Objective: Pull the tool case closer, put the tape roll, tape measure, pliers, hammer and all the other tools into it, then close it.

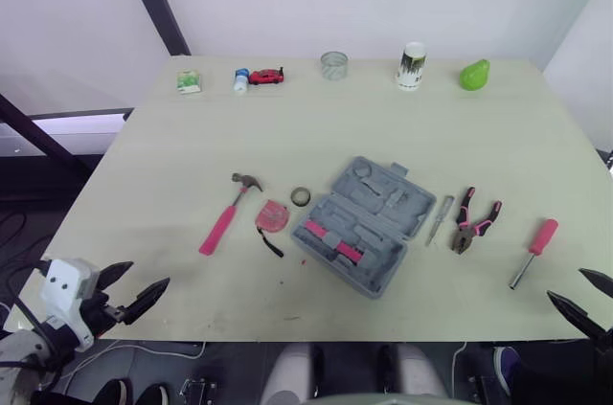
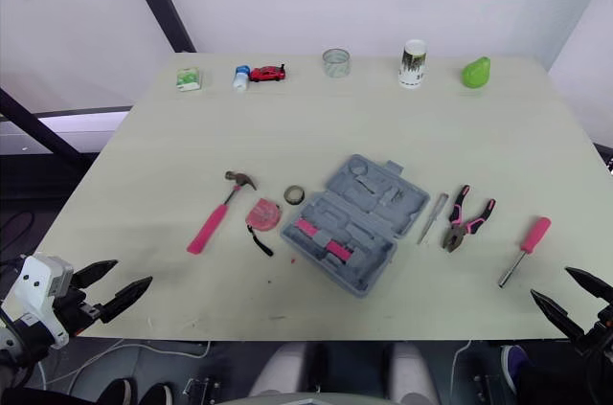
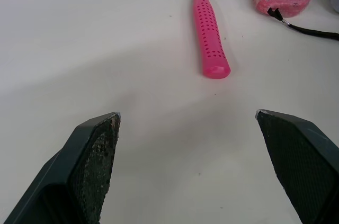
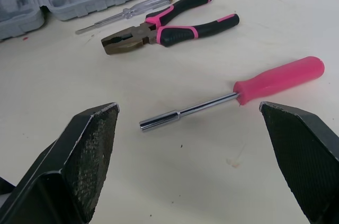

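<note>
The tool case [image 1: 364,223] is grey moulded plastic and lies open and flat, set diagonally near the middle of the counter [image 1: 287,137]. Its nearer half holds a pink-handled piece in a recess. I cannot make out what sits in the far half's recesses.

To its left:
- The tape roll [image 1: 301,196] lies just beside the case.
- The pink tape measure [image 1: 271,217] comes next, its black strap trailing toward the near edge.
- The hammer [image 1: 228,212] lies beyond it, pink handle pointing toward the near left corner.

To its right:
- A slim clear-handled screwdriver [image 1: 440,219] lies close to the case.
- The pliers [image 1: 475,221] lie beside it, with black-and-pink grips and closed jaws.
- A pink-handled driver [image 1: 533,250] lies further right, well apart from the case.

The left pincer [image 1: 150,273] hovers at the near left corner. It is spread wide, holds nothing and points toward the hammer's handle end.

The right pincer [image 1: 564,282] hovers at the near right corner. It is likewise spread wide with nothing between its fingers, and the pink-handled driver lies just ahead of it.
</note>
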You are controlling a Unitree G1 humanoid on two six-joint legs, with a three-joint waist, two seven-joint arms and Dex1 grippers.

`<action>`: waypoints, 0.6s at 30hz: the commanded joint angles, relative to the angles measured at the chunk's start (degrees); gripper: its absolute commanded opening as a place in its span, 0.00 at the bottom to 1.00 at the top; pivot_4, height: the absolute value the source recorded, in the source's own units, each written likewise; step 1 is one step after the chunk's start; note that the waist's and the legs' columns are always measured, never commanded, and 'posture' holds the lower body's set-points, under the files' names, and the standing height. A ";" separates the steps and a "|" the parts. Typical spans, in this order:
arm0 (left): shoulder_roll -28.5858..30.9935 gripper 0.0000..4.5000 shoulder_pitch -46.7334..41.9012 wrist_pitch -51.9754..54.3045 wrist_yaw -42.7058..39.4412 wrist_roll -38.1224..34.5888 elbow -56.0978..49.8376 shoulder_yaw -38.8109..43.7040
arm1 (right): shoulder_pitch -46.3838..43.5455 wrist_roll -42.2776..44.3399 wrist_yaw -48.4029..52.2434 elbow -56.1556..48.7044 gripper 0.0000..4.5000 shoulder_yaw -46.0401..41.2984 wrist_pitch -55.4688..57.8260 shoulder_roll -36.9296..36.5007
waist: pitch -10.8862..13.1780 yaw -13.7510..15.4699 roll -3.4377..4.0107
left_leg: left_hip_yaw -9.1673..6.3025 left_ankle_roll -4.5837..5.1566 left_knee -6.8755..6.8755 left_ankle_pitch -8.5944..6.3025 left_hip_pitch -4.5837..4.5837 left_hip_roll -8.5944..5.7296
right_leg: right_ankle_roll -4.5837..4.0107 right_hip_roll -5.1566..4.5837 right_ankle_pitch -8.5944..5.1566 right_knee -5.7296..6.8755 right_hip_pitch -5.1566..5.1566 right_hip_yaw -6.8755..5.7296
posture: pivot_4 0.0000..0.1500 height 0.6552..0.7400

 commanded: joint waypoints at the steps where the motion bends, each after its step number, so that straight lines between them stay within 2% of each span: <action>1: 0.07 0.98 -0.20 -0.56 0.34 -0.17 -0.79 1.35 | 0.53 0.69 -0.34 -2.81 1.00 -0.98 1.08 -0.39 | 0.00 0.00 0.00 | 0.00 0.00 0.00 0.00 0.00 0.00 | 0.00 0.00 0.00 0.00 0.00 0.00 | 1.00 1.00; 11: 0.79 0.98 -4.16 -2.28 0.11 0.09 1.85 1.79 | 0.59 1.47 3.28 0.07 1.00 -3.03 0.89 -2.17 | -0.01 0.11 0.01 | 0.00 0.00 0.00 0.00 0.00 -0.01 | 0.00 0.00 0.01 -0.01 0.01 -0.03 | 1.00 1.00; 18: 4.62 0.98 -11.08 -0.66 -1.91 0.17 2.98 -0.27 | -0.14 1.89 3.50 -4.36 1.00 -1.65 1.49 -1.24 | -0.05 0.02 0.02 | -0.02 0.01 0.02 0.01 0.02 -0.01 | 0.01 0.00 0.02 0.00 0.04 -0.06 | 1.00 1.00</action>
